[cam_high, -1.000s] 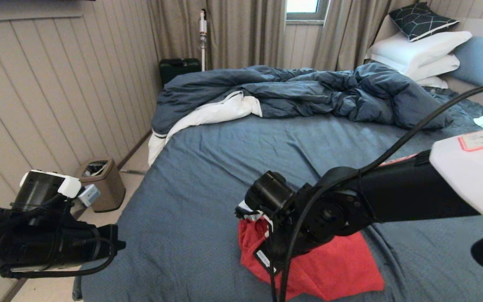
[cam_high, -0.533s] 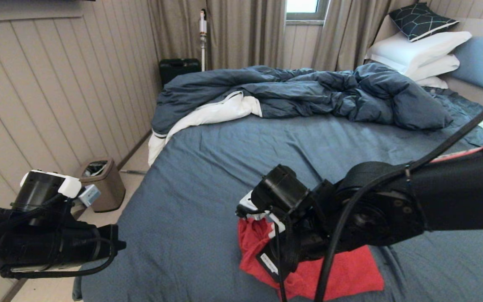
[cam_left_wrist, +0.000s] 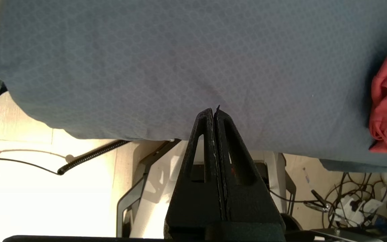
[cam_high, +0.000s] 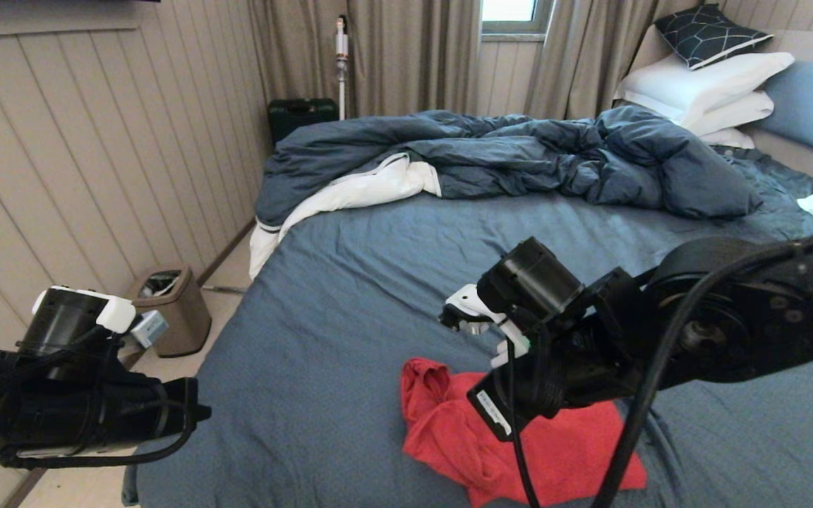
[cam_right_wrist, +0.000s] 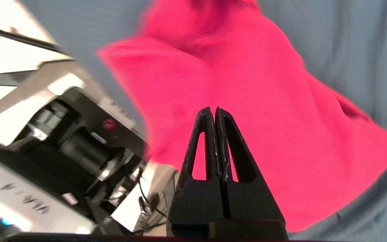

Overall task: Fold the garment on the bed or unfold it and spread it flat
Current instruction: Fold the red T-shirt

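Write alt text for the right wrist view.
The right claw, shut and empty, hangs above the red garment, which lies rumpled on the slate-blue bed. Beyond the bed's edge, parts of the robot's own base and cabling show.

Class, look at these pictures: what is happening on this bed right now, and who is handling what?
A two-armed robot is working on a red T-shirt that lies bunched, not spread flat, near the front edge of the bed. Its right gripper hangs over the shirt with fingers shut and nothing held between them. The left gripper, also shut and empty, is off to the side over the bed's edge. A rumpled blue duvet lies farther back.
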Robot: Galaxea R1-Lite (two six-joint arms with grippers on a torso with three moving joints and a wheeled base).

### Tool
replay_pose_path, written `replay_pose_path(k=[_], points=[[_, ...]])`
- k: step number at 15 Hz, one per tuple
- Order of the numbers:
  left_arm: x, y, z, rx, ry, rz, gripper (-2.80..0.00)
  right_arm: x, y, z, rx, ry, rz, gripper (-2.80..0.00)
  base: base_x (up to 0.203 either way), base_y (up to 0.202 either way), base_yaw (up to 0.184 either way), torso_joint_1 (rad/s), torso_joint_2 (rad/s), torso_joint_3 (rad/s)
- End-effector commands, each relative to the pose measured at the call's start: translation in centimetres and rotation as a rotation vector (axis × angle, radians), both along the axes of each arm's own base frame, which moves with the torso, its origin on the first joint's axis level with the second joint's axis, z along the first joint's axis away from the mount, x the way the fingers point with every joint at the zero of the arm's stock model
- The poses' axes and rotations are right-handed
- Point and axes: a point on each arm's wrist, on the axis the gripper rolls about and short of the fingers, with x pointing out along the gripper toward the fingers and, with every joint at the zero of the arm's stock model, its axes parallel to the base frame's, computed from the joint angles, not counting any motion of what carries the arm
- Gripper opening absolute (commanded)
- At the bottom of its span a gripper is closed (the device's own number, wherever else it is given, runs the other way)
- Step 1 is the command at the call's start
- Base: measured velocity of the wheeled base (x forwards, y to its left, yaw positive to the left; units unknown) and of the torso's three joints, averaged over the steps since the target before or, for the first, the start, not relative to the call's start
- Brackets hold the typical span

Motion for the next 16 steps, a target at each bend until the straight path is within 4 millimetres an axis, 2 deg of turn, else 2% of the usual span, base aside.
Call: replay_pose_path(k=[1, 6, 8, 13, 16], points=[[0.0, 0.0, 0.0, -0.002, 0.002, 0.002, -2.80, 1.2, -0.2, -1.7, -0.037, 0.042, -0.029, -2.80, 0.000, 0.000, 0.000, 0.000, 0.00, 0.000], [0.1, 0.0, -0.1, -0.002, 0.004, 0.000, -2.80, 2.7, 1.6, -5.1, -0.058, 0.069, -0.018, -2.80, 0.000, 0.000, 0.000, 0.000, 0.00, 0.000], [0.1, -0.1, -0.1, -0.001, 0.006, -0.004, -2.80, 2.2, 2.9, -5.8, -0.066, 0.077, 0.021, -2.80, 0.000, 0.000, 0.000, 0.000, 0.00, 0.000], [0.1, -0.2, -0.2, 0.001, 0.011, -0.007, -2.80, -0.3, 4.5, -6.4, -0.087, 0.096, 0.105, -2.80, 0.000, 0.000, 0.000, 0.000, 0.00, 0.000], [0.1, -0.2, -0.2, 0.001, 0.009, -0.007, -2.80, 0.3, 4.5, -5.6, -0.049, 0.052, 0.088, -2.80, 0.000, 0.000, 0.000, 0.000, 0.00, 0.000]])
